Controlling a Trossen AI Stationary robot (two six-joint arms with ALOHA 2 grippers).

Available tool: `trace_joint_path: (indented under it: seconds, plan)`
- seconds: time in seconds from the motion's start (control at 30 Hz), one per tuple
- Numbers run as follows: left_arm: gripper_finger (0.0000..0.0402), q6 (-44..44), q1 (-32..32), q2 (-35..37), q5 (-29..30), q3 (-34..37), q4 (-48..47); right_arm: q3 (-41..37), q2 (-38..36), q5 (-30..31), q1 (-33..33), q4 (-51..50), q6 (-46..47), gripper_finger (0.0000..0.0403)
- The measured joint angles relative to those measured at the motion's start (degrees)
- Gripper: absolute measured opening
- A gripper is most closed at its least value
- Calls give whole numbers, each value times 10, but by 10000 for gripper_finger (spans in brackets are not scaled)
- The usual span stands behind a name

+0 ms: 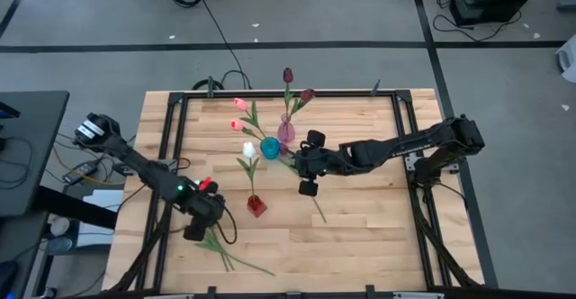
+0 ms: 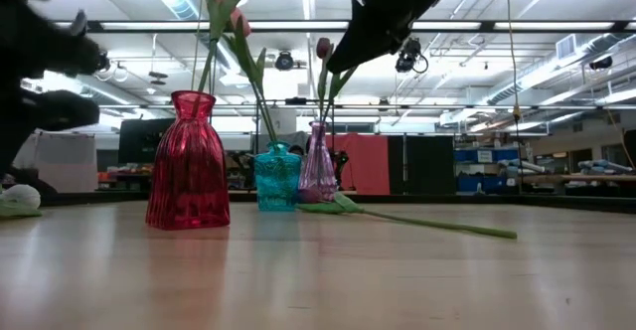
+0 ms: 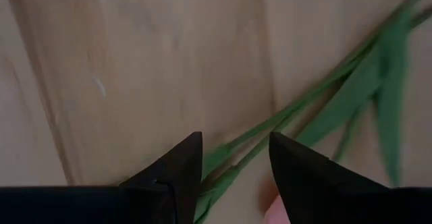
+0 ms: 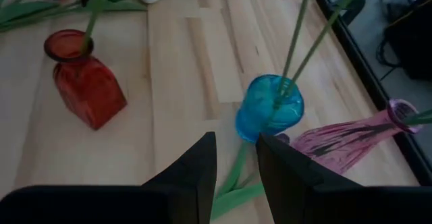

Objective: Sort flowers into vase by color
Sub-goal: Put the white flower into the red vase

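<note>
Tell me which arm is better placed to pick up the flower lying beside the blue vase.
The right: its gripper hovers open over that flower by the blue vase. The left gripper is far away.

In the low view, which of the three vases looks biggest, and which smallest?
Largest: red vase, though it also stands nearest the camera. Then pink vase, taller and narrower. Smallest: blue vase, but close to the pink one.

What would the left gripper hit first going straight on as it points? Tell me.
Most likely the loose green flower stems lying on the wooden table: the open left gripper straddles them from above. Depth is unclear, but nothing else shows in between.
</note>
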State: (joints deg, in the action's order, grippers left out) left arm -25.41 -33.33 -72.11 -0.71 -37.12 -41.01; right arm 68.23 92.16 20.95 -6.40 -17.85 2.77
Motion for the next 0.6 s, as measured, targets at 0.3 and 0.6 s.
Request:
trace_joint_path:
  seconds: [0.3,0.6]
  plan:
    - [176,-1,-6,-87,13,-3,-6,0,0,20,3,20,-25,119]
    - [99,8,-13,-99,37,-12,-14,0,0,19,3,30,-26,119]
